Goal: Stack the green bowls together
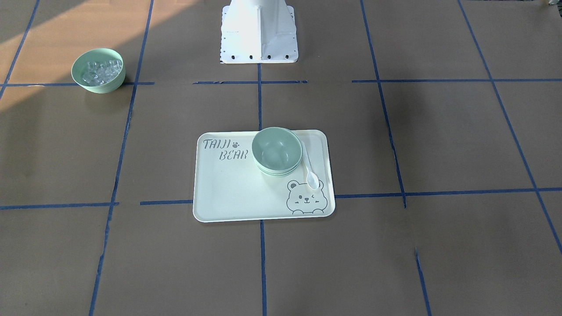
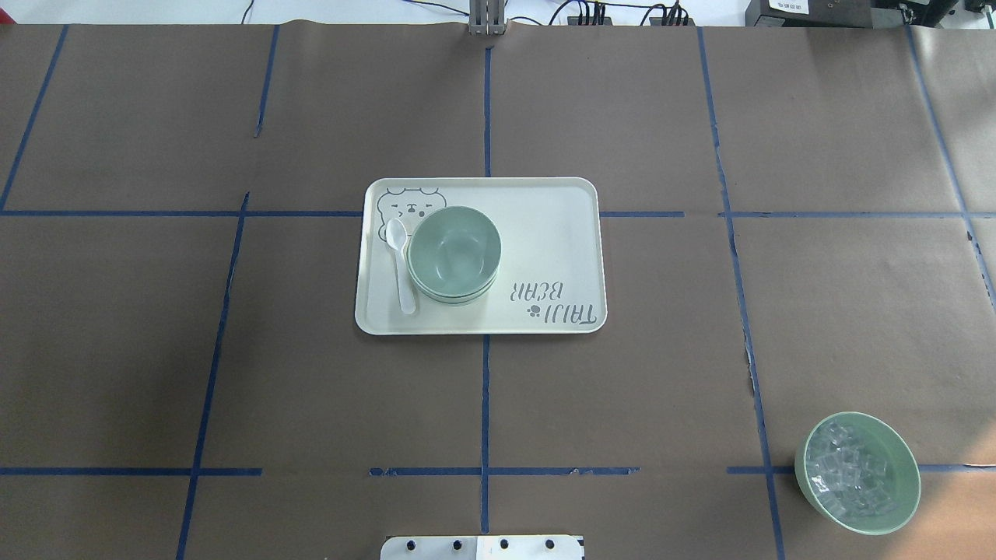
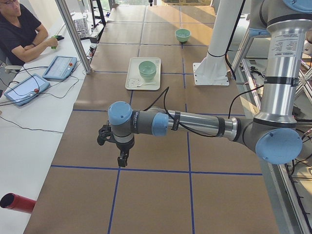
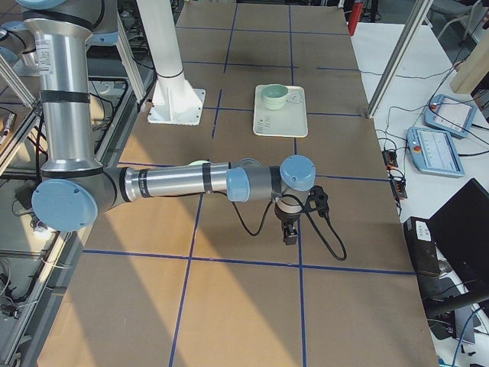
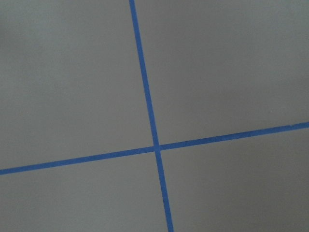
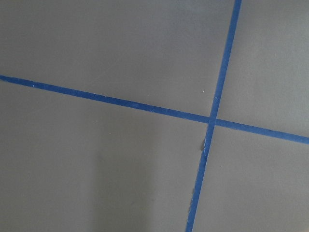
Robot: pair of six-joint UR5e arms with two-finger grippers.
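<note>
Cream bear tray [image 2: 545,233], white spoon [image 2: 401,264] on it, ice-cube bowl [image 1: 103,87] apart

Robotics lab: tape-gridded table [image 2: 140,350], industrial arm [image 3: 195,124], teach pendants [image 3: 60,67], operator [image 3: 19,29] at side bench [image 3: 29,161].

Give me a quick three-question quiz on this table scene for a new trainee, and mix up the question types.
1. True or false: the stack of green bowls stands on the cream tray.
2. Where does the white spoon lie? A) inside the top bowl; B) on the tray beside the stack; C) on the brown table, off the tray.
3. Fill the gap: the bowl of clear cubes stands ___ the tray, on the brown table.

Key: 1 true; 2 B; 3 off.
</note>
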